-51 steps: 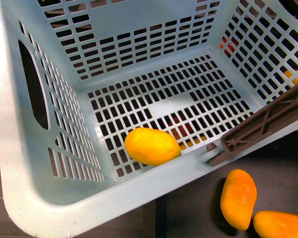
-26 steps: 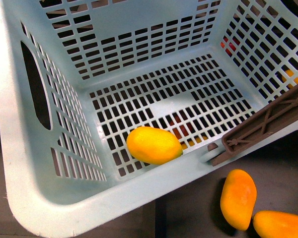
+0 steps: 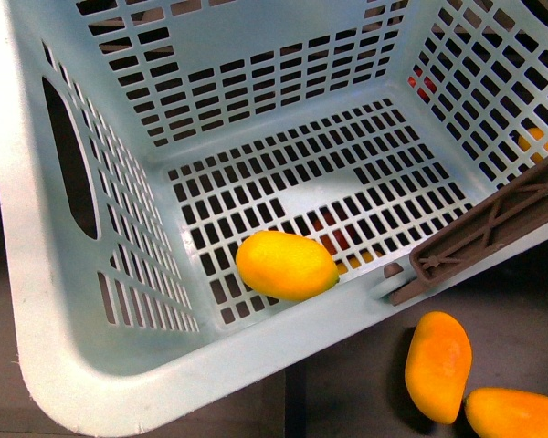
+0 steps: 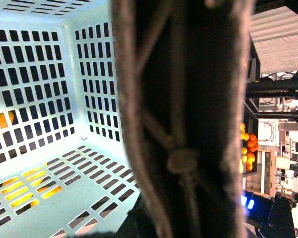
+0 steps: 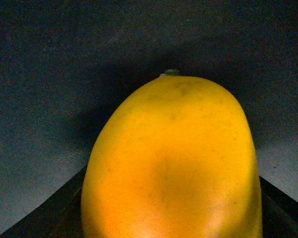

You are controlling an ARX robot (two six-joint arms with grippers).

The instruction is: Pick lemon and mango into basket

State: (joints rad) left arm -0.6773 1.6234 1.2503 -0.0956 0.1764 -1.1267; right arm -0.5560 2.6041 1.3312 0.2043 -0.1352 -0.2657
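The aqua basket (image 3: pixel 36 274) fills the front view, tilted, and neither gripper shows there. The lemon (image 3: pixel 286 265) lies on its slotted floor against the near wall. The brown basket handle (image 3: pixel 493 224) crosses the right rim. In the left wrist view that handle (image 4: pixel 184 114) fills the middle, blurred and very close; my left gripper is shut on it and its fingers are hidden. My right gripper (image 5: pixel 171 223) is shut on a yellow-orange mango (image 5: pixel 174 158) above a dark grey surface. Dark finger parts (image 5: pixel 44 218) show beside the fruit.
Two more mangoes (image 3: pixel 437 365) (image 3: pixel 516 412) lie on the dark surface just outside the basket's near right corner. Through the basket's slots, red and orange fruit (image 3: pixel 423 84) shows below. Shelves with fruit (image 4: pixel 248 148) stand far behind the handle.
In the front view the basket has shifted slightly to the right, and the lemon has moved with it. The two mangoes outside have stayed put.
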